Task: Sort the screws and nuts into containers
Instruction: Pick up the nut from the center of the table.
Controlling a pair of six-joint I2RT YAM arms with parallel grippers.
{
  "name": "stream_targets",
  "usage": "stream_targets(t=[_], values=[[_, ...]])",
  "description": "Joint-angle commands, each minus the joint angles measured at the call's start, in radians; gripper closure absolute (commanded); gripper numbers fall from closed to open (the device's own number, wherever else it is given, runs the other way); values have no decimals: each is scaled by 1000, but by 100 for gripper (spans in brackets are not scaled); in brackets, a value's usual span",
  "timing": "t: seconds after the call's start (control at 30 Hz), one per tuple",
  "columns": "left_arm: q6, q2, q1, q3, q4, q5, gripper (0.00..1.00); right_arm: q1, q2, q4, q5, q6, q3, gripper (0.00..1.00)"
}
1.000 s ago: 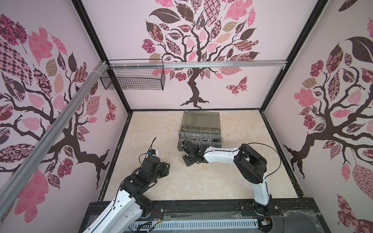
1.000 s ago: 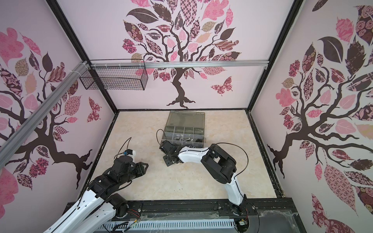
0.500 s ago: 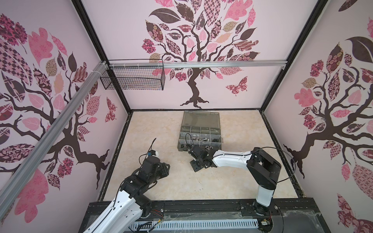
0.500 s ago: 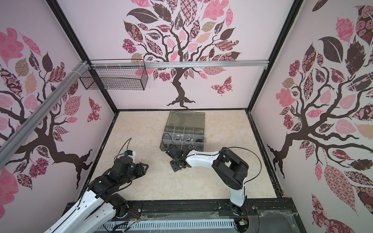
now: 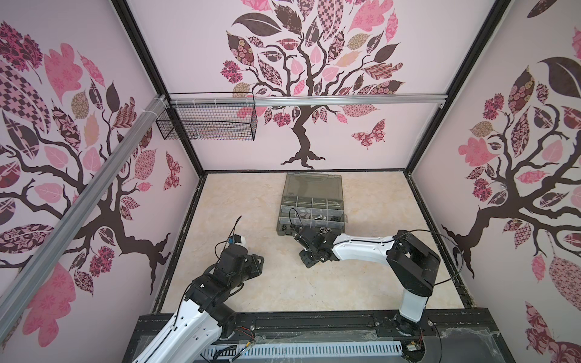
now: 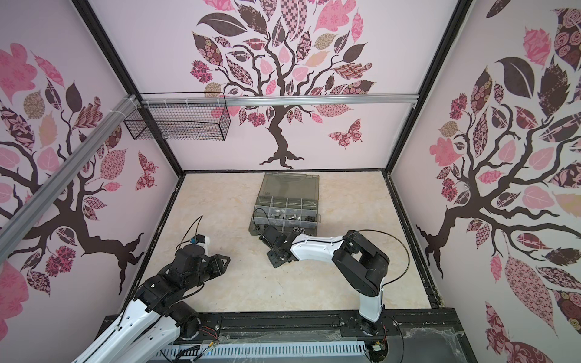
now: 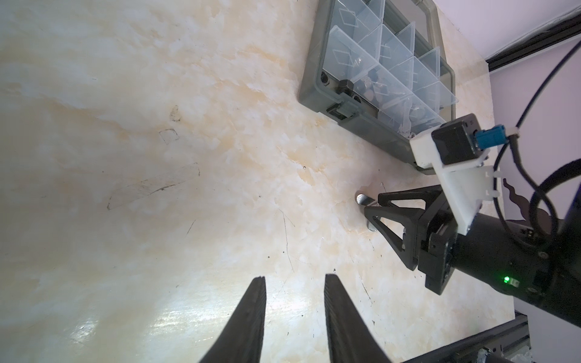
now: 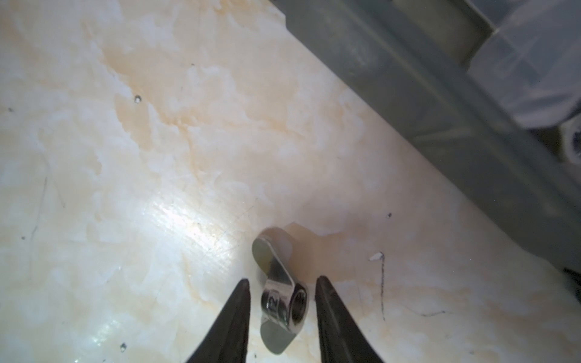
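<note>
A silver wing nut (image 8: 281, 298) lies on the marble tabletop just in front of the grey organizer case (image 5: 311, 207) (image 6: 287, 213). My right gripper (image 8: 282, 279) (image 5: 309, 256) straddles the nut, open, with a narrow gap on each side of it. The left wrist view shows the same nut (image 7: 361, 199) at that gripper's tips. Silver and black screws and nuts (image 5: 314, 217) lie in the case's containers, and its lid is folded back. My left gripper (image 7: 295, 277) (image 5: 259, 264) hovers open over bare table to the left, holding nothing.
A black wire mesh basket (image 5: 207, 122) hangs on the back wall at upper left. The case's front wall (image 8: 440, 94) stands close beyond the right gripper. A black frame rail (image 5: 314, 317) borders the table's near edge.
My right gripper has moved right and slightly nearer along the case's front, and now straddles the wing nut. The left arm has not moved.
</note>
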Motion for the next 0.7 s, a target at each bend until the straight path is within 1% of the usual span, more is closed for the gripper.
stream_targets(t=[0.0,0.1,0.37,0.53,0.67], values=[[-4,-7,6,-25,1,6,65,6,6,-40,39,-6,27,66],[-4,-7,5,-26,4,7,65,6,6,-43,45,-9,19,68],[-4,-4,5,-27,7,10,65,7,24,-41,55,-10,27,67],[-4,-7,6,-27,5,8,65,6,37,-39,45,-9,30,76],[-4,-7,6,-28,7,6,65,6,42,-32,45,-7,25,79]])
